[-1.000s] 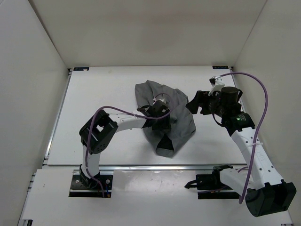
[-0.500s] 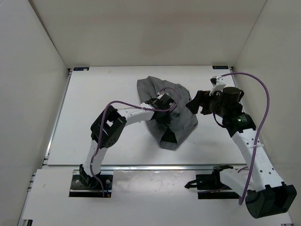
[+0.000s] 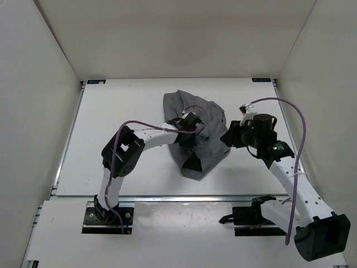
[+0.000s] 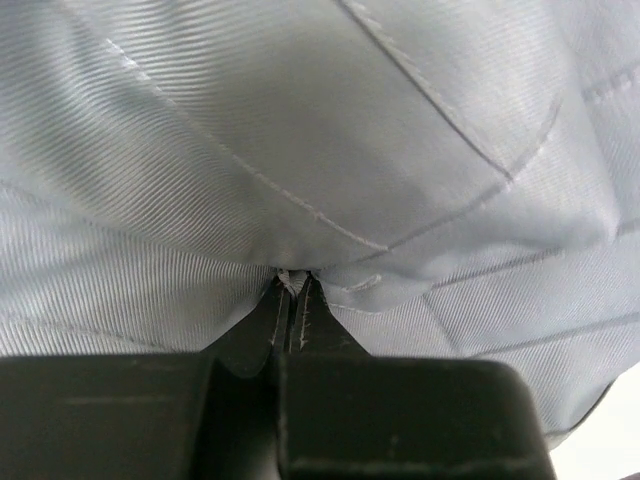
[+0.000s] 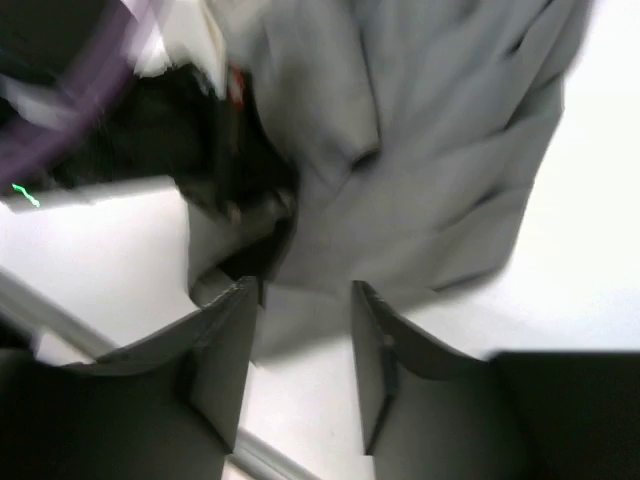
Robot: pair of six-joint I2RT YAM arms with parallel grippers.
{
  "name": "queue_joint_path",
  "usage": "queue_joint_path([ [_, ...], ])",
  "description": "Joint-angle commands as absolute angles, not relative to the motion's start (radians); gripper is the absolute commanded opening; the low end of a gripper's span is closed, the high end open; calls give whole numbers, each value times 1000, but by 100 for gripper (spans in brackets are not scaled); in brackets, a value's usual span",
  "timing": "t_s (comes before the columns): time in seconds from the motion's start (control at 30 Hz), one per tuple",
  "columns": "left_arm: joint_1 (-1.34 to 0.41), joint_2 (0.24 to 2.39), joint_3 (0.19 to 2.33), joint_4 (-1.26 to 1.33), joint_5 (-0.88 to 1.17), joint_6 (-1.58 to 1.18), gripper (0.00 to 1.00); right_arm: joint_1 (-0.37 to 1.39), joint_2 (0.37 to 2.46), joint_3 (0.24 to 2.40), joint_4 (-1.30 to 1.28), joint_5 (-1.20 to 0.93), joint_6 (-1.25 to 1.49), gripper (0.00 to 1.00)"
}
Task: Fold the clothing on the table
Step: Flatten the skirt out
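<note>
Left tool (image 4: 290, 290) is closed tight on a small raised fold of the medium-grey pleated fabric garment (image 3: 198, 134), which lies crumpled near the middle of the matte white tabletop (image 3: 111, 111). Right tool (image 5: 300, 345) is closing, about a quarter open, just beside the garment's right edge, with nothing between its jaws. We judge the cloth light, soft and limp. It will sag and slide, so hems or corners are better places to take than the middle. Only the left wrist view shows the pinch and the stitched seams. The top view gives the whole outline, and the right wrist view is blurred.
</note>
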State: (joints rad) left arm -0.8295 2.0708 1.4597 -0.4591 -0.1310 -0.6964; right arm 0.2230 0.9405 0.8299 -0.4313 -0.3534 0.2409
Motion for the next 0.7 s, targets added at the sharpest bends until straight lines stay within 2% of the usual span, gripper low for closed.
queue_joint_path([
  [0.0,-793,1952,1364,-531,-103,-664,0,325,937,738,-414,-305,253,23],
  [0.03,-790,1913,1341,-519,-91,-666,0,365,945,706,-394,-290,267,18],
  [0.07,-782,1904,1335,-517,-89,-669,0,392,949,697,-396,-269,270,18],
  [0.1,-790,1873,1332,-509,-81,-667,0,431,946,681,-370,-261,291,20],
  [0.13,-790,1855,1322,-515,-78,-661,0,477,946,667,-342,-249,296,27],
  [0.17,-790,1845,1318,-509,-72,-669,0,500,945,667,-327,-241,298,30],
  [0.27,-784,1793,1299,-480,-41,-678,0,578,956,657,-247,-228,313,34],
  [0.37,-762,1758,1267,-453,-3,-687,0,623,1015,658,-200,-313,244,40],
  [0.47,-749,1724,1230,-437,-3,-690,0,698,1058,631,-143,-292,166,46],
  [0.6,-723,1686,1195,-426,18,-696,0,692,1140,624,-118,-331,63,43],
  [0.67,-710,1664,1169,-417,25,-687,0,683,1166,620,-88,-368,23,48],
])
